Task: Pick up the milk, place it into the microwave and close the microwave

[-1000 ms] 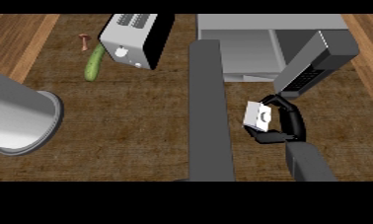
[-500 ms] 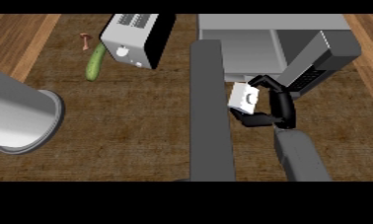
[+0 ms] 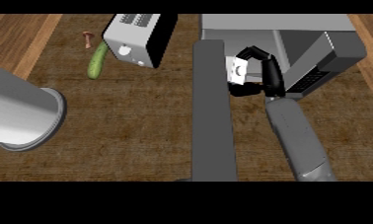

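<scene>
Head view: milk carton is clamped by right hand at microwave mouth; judged light, rigid but crushable; flat sides best gripped mid-height.

**One head camera, aimed steeply down**

A single view looks from the robot's head almost straight down onto the brown bench. The grey box-shaped microwave lies at the upper right, reaching the top edge. The grey right forearm enters from the lower edge just below the microwave. A grey cylindrical object, far left of the microwave, looms large on the bench.
</scene>
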Available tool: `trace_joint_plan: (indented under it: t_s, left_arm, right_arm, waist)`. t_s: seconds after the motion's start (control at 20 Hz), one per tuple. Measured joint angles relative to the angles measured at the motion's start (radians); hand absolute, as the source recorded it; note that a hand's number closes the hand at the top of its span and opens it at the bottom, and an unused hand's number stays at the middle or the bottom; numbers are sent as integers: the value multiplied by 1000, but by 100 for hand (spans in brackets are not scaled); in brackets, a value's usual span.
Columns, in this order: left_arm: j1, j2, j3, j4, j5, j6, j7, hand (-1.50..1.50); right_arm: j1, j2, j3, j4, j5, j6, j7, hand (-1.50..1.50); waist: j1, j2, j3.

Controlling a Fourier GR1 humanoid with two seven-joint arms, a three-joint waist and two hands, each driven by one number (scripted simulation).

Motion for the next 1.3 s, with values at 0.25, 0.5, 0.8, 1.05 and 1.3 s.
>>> trace_joint_plan:
  t_s: [0.25, 0.5, 0.8, 1.05, 1.3]
  left_arm:
    - [-18, 3, 1, 37, -10, -18, -18, -150]
    - [-43, 7, -9, 64, -34, -28, -31, -150]
    - [-82, 15, -26, 86, -45, -26, -35, -150]
    - [-100, 15, -41, 92, -59, -27, -35, -150]
    - [-107, 17, -51, 109, -61, -40, -39, -150]
  right_arm:
    - [-150, -18, -26, 184, 53, -89, 26, 150]
    - [-276, -44, -71, 363, 78, -191, 11, 150]
    - [-359, -89, -118, 485, 84, -288, -15, 150]
    - [-399, -133, -117, 537, 122, -403, -32, 150]
    - [-408, -184, -110, 583, 154, -463, -54, 150]
  waist:
    - [12, 5, 0]
    - [35, 16, 1]
    - [60, 30, 2]
    - [81, 40, 3]
    - [98, 51, 4]
